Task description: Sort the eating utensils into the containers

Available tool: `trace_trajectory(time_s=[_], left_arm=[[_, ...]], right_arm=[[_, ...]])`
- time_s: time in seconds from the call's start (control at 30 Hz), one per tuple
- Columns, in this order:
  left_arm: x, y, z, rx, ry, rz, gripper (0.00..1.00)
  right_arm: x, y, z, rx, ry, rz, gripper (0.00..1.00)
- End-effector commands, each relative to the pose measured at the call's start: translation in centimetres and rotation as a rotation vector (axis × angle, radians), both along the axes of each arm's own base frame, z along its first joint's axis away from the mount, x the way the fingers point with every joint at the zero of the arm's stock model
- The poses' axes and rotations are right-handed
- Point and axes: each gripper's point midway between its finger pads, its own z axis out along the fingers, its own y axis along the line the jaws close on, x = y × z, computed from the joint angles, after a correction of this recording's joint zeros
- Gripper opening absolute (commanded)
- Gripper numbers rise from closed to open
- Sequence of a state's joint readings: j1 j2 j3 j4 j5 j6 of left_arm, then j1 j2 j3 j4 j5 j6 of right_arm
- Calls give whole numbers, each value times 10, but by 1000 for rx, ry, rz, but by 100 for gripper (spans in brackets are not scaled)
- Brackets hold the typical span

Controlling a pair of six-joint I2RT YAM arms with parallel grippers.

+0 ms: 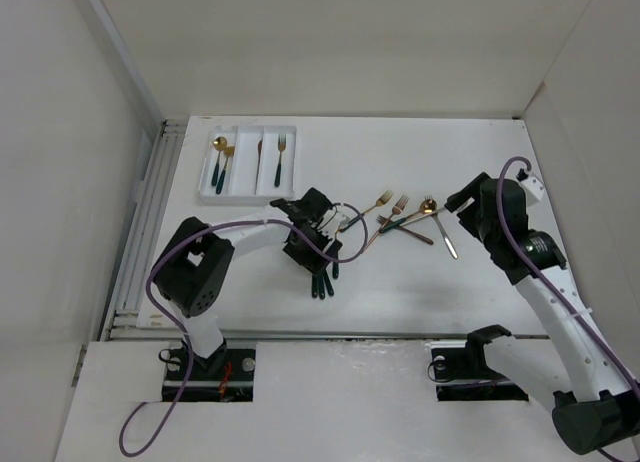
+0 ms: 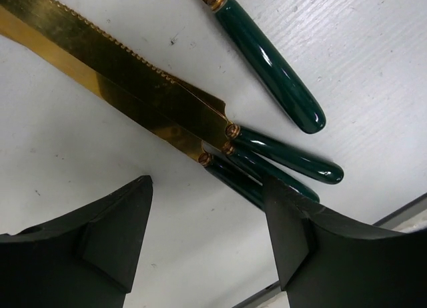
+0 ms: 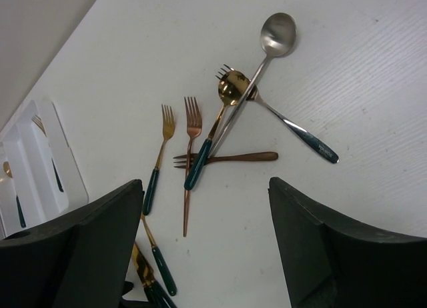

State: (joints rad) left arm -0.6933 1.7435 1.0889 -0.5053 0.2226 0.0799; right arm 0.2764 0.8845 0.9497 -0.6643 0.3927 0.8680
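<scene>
Currently left gripper (image 2: 207, 215) hangs spread over three gold knives (image 2: 133, 88) stacked mid-table (image 1: 420, 292), handles fanned by its right finger, maybe touching, hard to tell. Risk: closing pinches several together, or slick green handles skid out. Right gripper (image 3: 203, 201) also spread, above crossed forks and spoons (image 3: 220, 131). Tray (image 1: 205, 177) sits far-left, well apart.

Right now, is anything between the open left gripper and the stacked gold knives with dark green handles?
Nothing visible does. The left gripper hangs open just over the gold knives, with part of the stack showing between its jaws. One more green-handled utensil lies beside the stack, not across it.
</scene>
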Motion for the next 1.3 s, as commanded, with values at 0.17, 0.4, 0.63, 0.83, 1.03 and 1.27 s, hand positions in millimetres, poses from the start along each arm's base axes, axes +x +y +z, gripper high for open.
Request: trace_trajectory(time_s=[0.17, 0.4, 0.63, 0.83, 1.03, 1.27], left_arm=[[-6, 17, -23, 157, 3, 10, 61], [-4, 22, -30, 196, 2, -21, 35], [21, 47, -32, 306, 25, -38, 35], [10, 78, -33, 358, 56, -62, 41], [4, 78, -37, 346, 47, -92, 41], [4, 66, -47, 286, 54, -107, 22]], right_arm=[[-6, -12, 12, -19, -40, -52, 81], [-9, -20, 19, -41, -65, -81, 81], [-8, -23, 21, -65, -72, -87, 81], [-7, -23, 22, -62, -81, -88, 81], [-5, -22, 22, -58, -91, -88, 81], [-5, -26, 27, -80, -99, -95, 81]])
